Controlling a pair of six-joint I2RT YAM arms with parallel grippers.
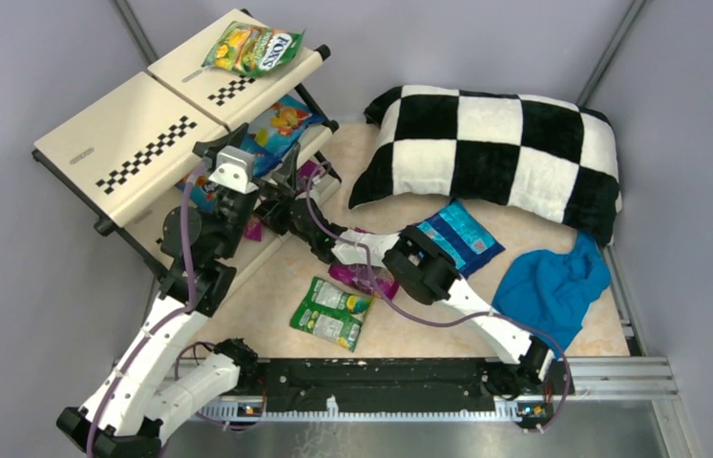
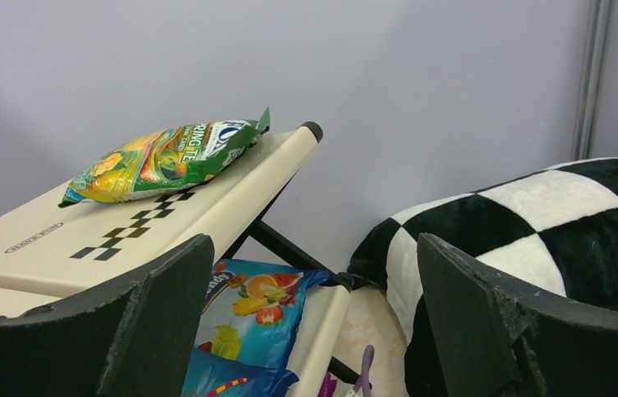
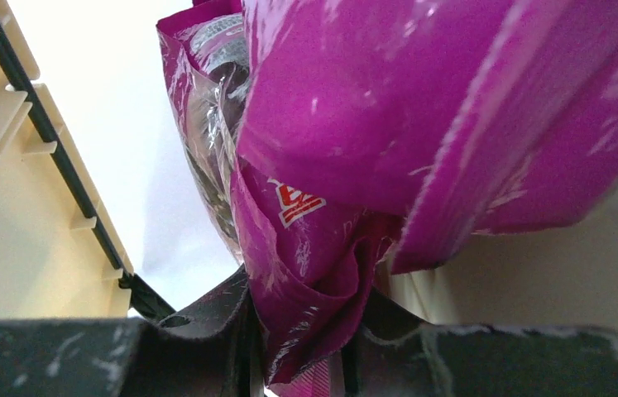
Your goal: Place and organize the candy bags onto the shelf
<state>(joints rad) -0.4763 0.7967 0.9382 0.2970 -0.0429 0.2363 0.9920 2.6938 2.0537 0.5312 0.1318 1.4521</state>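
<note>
Right wrist: right claw (image 3: 297, 356) clamps magenta bag (image 3: 421, 124) edge; left claw (image 2: 313, 331) apart near shelf (image 2: 247, 182).

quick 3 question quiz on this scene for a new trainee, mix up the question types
1. True or false: the left gripper is holding a candy bag.
2. Which colour of bag lies on the top tier of the shelf? A magenta; B green-yellow; C green-white.
3. Fill in: the right gripper is shut on a ___ bag.
Key: 1 false, its jaws stand open and empty. 2 B, the FOX'S bag. 3 magenta, the magenta bag is pinched between its fingers.
</note>
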